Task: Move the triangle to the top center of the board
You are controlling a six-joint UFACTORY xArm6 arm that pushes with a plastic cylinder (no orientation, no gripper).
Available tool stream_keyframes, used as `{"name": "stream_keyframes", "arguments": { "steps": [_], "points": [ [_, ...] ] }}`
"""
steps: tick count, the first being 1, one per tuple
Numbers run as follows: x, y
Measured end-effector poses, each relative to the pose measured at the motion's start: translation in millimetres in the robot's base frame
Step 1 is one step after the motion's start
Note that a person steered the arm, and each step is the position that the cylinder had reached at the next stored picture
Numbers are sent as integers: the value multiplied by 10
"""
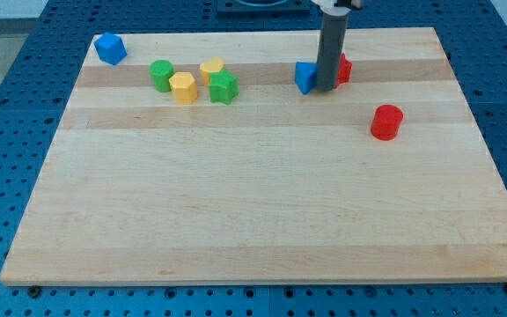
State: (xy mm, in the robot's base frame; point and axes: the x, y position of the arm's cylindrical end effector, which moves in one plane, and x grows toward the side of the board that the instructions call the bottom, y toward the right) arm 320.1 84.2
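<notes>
A blue block (304,77), which looks like the triangle, sits near the top centre of the wooden board (253,211), its right side hidden by my rod. My tip (326,89) rests against the blue block's right side. A red block (344,69) sits just right of the rod, mostly hidden, so I cannot make out its shape.
A red cylinder (386,121) stands to the lower right of the tip. At the upper left are a green cylinder (161,75), a yellow hexagon-like block (183,88), a yellow heart-like block (211,70) and a green star (224,87). Another blue block (110,48) sits at the top-left corner.
</notes>
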Motion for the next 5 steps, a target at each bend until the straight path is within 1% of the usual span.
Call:
{"name": "stream_keyframes", "arguments": {
  "steps": [2,3,5],
  "points": [
    [-6,-517],
    [-76,-715],
    [-411,-951]
  ]
}}
